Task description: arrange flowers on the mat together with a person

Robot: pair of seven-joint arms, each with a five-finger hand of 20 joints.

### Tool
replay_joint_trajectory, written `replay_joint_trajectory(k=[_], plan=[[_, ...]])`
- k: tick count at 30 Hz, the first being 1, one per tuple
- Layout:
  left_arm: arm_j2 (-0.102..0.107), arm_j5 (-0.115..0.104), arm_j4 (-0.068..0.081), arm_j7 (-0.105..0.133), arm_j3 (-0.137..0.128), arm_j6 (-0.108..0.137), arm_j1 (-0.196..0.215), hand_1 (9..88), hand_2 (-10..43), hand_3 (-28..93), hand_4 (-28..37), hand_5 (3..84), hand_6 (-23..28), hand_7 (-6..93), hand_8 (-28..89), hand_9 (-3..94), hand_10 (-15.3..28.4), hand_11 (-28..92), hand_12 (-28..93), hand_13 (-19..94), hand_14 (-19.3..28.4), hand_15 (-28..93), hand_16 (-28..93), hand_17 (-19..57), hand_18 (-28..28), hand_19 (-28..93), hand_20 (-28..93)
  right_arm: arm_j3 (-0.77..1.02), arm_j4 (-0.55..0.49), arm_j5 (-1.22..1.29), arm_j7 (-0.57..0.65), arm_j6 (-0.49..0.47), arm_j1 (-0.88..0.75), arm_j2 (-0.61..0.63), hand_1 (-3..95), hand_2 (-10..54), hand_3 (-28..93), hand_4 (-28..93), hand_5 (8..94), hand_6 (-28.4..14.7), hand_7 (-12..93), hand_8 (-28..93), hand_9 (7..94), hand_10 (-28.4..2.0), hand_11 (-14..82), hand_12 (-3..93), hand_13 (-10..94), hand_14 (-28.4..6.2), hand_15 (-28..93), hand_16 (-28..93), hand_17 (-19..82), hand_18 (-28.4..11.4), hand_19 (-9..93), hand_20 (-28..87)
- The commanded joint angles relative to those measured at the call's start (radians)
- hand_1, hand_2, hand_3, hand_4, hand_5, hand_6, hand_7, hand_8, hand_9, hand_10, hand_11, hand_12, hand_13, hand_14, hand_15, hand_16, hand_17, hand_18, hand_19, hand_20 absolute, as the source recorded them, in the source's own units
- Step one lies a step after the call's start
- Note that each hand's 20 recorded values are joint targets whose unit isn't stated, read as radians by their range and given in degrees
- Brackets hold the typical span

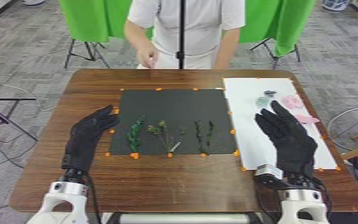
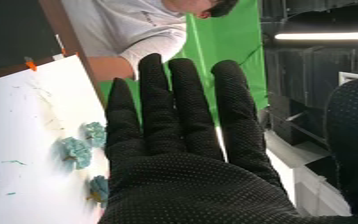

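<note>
Brown wooden bench, two layers side by side

So there's a dark mat lying flat around the middle, and a long white sheet alongside it on the right. Little orange bits dot their edges.

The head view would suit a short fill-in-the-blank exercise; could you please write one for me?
The robot's right hand is over the ____ sheet.
That sheet lies to the ____ of the dark mat.
The tape along the mat's near edge is ____.
The green stems lie on the ____, not on the sheet.
Missing words: white; right; orange; mat.
</note>
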Motion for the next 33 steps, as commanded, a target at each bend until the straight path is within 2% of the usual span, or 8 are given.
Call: replay_joint_trajectory(k=[1, 11, 14, 16, 19, 23, 29, 33], plan=[[-0.008, 0.001, -0.002, -0.008, -0.003, 0.005, 0.015, 24.1, -2.6, 65, -19.0, 46.6, 3.7, 11.3, -6, 45.0, 13.5, 19, 16, 37, 17.4, 16, 5, 5.4, 12.6, 9, 18, -0.002, -0.003, -0.018, -0.004, 0.006, -0.005, 0.003, 8.0, 4.1, 83, -15, 44.1, -1.4, 12, -9, 47.5, -15.3, 5.8, 13.2, 39, -13.6, 13, 17, 21, -13.5, 5, 30], [0.002, 0.001, -0.001, -0.011, -0.004, 0.003, 0.011, 24.2, -2.5, 65, -18.9, 46.6, 3.7, 11.3, -5, 44.9, 13.6, 19, 16, 37, 17.3, 16, 5, 5.4, 12.6, 9, 18, 0.042, -0.029, -0.328, 0.009, 0.112, 0.084, 0.132, 17.3, -4.1, 80, -14, 44.1, -2.0, 12, -9, 48.2, -15.5, 6.0, 14.2, 45, -14.0, 14, 18, 27, -14.5, 23, 38], [0.005, 0.002, 0.004, -0.012, -0.003, -0.003, 0.0, 24.1, -2.5, 65, -18.9, 46.6, 3.7, 11.4, -6, 45.0, 13.6, 19, 16, 37, 17.3, 16, 5, 5.4, 12.6, 9, 18, 0.073, -0.059, -0.524, 0.106, 0.121, 0.129, 0.19, 21.5, -7.1, 78, -14, 44.6, -2.5, 13, -9, 49.9, -15.5, 6.5, 14.9, 50, -14.1, 15, 20, 29, -14.9, 33, 42], [0.008, 0.002, 0.005, -0.013, -0.003, -0.001, -0.002, 24.1, -2.6, 65, -18.9, 46.6, 3.6, 11.5, -5, 45.0, 13.5, 19, 16, 37, 17.3, 16, 5, 5.4, 12.6, 9, 18, 0.104, -0.076, -0.661, 0.178, 0.054, 0.165, 0.226, 24.8, -8.9, 76, -14, 45.6, -3.2, 13, -9, 50.9, -15.7, 7.4, 15.3, 55, -14.2, 18, 21, 32, -15.8, 44, 41], [0.011, 0.002, 0.0, -0.007, -0.003, 0.004, 0.004, 24.2, -2.5, 65, -19.0, 46.6, 3.6, 11.4, -6, 44.9, 13.5, 19, 16, 37, 17.3, 16, 5, 5.4, 12.6, 9, 18, 0.088, -0.085, -0.83, 0.299, 0.084, 0.209, 0.299, 29.0, -9.5, 74, -15, 51.1, -3.8, 13, -10, 55.5, -15.7, 9.7, 15.3, 61, -14.1, 24, 21, 36, -16.4, 54, 40], [0.012, -0.001, -0.005, -0.013, -0.006, 0.013, 0.012, 24.1, -2.6, 65, -19.1, 46.6, 3.7, 11.4, -6, 44.9, 13.3, 19, 16, 37, 17.4, 16, 5, 5.4, 12.6, 9, 18, 0.09, -0.095, -1.079, 0.45, -0.103, 0.272, 0.371, 34.5, -9.5, 71, -17, 54.6, -3.7, 13, -10, 61.5, -15.9, 12.5, 15.7, 66, -13.4, 28, 21, 40, -16.4, 59, 40], [0.01, 0.001, -0.006, -0.004, -0.007, 0.023, 0.011, 24.1, -2.6, 65, -19.1, 46.6, 3.7, 11.4, -6, 44.9, 13.5, 19, 16, 37, 17.3, 16, 5, 5.4, 12.6, 9, 18, 0.031, -0.057, -1.195, 0.601, -0.357, 0.388, 0.458, 39.6, -9.5, 68, -20, 57.8, -3.3, 13, -10, 67.2, -16.1, 13.6, 15.8, 73, -11.6, 31, 21, 46, -15.6, 63, 39], [0.009, -0.001, -0.008, -0.005, -0.004, 0.024, 0.019, 24.0, -2.7, 65, -19.1, 46.6, 3.7, 11.4, -5, 44.9, 13.5, 19, 16, 37, 17.3, 16, 5, 5.3, 12.6, 9, 18, -0.023, -0.005, -1.201, 0.649, -0.436, 0.451, 0.474, 42.1, -9.5, 66, -21, 58.7, -2.9, 12, -9, 71.2, -16.3, 13.0, 15.3, 79, -9.7, 31, 22, 52, -14.2, 66, 38]])
